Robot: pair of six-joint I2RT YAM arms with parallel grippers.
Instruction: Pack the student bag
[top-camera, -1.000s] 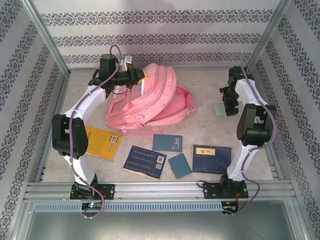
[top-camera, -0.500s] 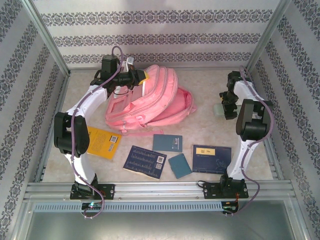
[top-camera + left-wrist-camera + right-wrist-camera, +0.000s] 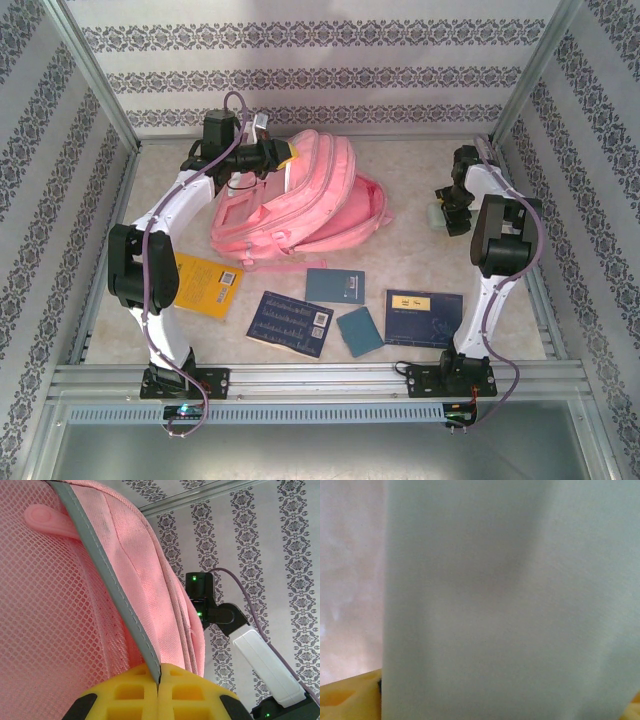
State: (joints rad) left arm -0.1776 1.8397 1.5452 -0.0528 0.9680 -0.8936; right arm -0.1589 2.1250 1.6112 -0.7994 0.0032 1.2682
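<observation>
Student bag (image 3: 300, 205), pink and bulky, lies on its side at the far middle of the desk (image 3: 410, 165). The left pincer (image 3: 284, 154) is clenched on a grey trim strip (image 3: 120, 605) of the student bag, at its far left edge. The right pincer (image 3: 446, 212) stands at the far right, with a pale green flat thing (image 3: 510, 605) between its yellow pads (image 3: 345, 700). Whether it already grips this thing I cannot tell. Nearer the arms lie 5 items: 1 yellow book (image 3: 205, 283), 2 dark blue books (image 3: 290, 323) (image 3: 424, 318) and 2 teal notebooks (image 3: 335, 286) (image 3: 359, 331).
</observation>
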